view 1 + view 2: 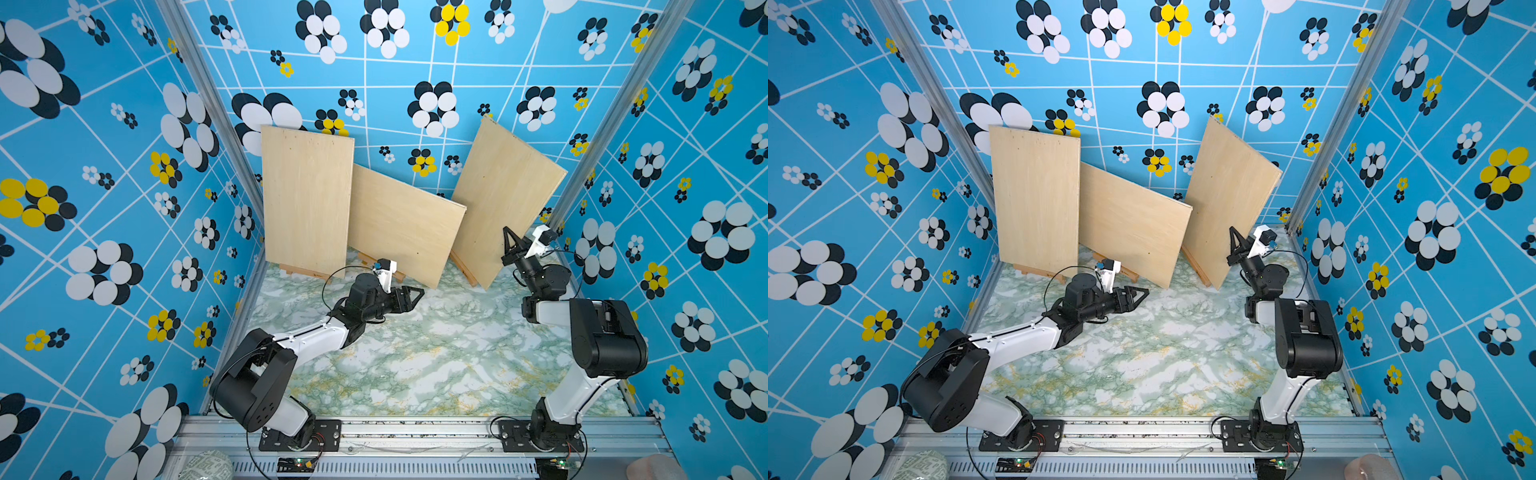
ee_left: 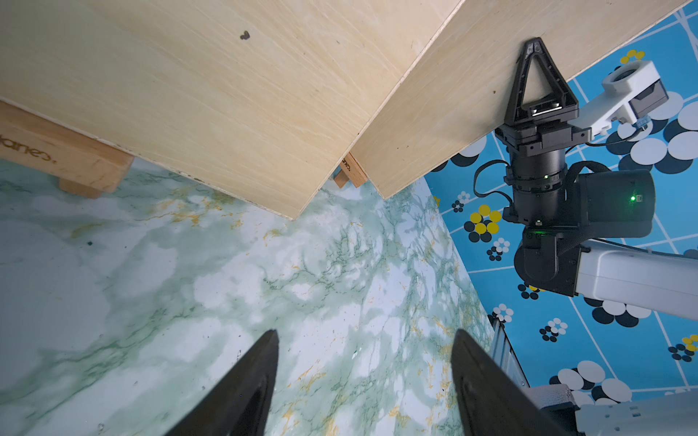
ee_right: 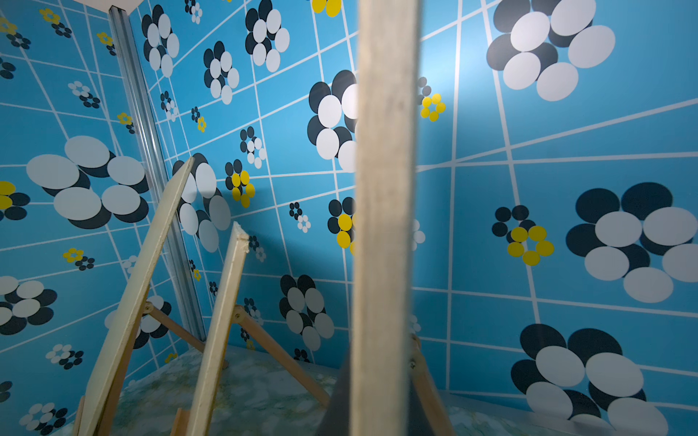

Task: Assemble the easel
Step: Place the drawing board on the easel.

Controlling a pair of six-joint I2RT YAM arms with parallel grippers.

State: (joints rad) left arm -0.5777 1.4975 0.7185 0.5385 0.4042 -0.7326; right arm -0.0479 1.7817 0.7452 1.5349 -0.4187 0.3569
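Right now the right gripper (image 1: 509,237) is pinched tight on the side edge of the rightmost pale plywood board (image 1: 505,195), tilted against its light wooden easel (image 1: 463,268), while the left gripper (image 1: 417,294) gapes empty.

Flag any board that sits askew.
The middle board is crooked, its top edge sloping down toward the right board, which also leans askew with the right gripper shut on its edge. The left board stands straight.
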